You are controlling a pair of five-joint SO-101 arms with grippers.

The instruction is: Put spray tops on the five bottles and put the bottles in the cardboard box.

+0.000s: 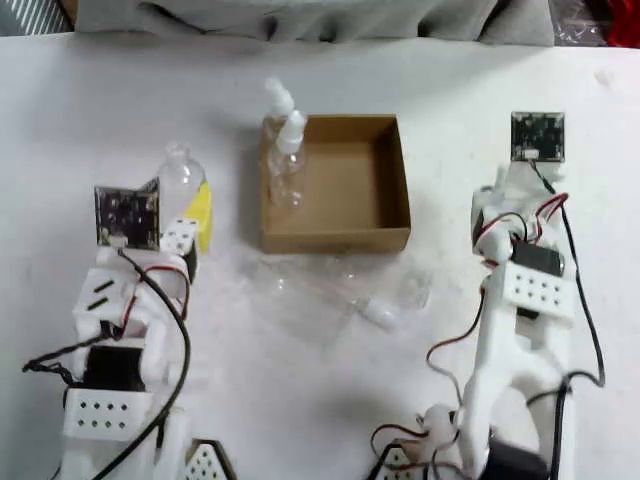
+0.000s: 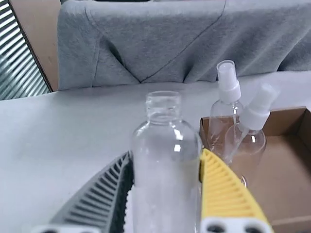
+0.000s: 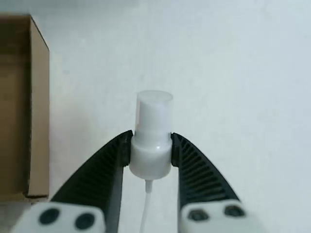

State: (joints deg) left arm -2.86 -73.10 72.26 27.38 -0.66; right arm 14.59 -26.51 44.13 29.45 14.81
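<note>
Uncapped bottle (image 2: pixel 165 165) upright; capped bottles (image 1: pixel 288 160) at cardboard box (image 1: pixel 335 240).

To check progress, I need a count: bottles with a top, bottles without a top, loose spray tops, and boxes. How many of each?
Capped bottles: 2
Bare bottle, in left jaws: 1
Spray tops, in right jaws and before the box: 2
Box: 1
Total: 6, not counting lying bottles before the box, too faint to count.
</note>
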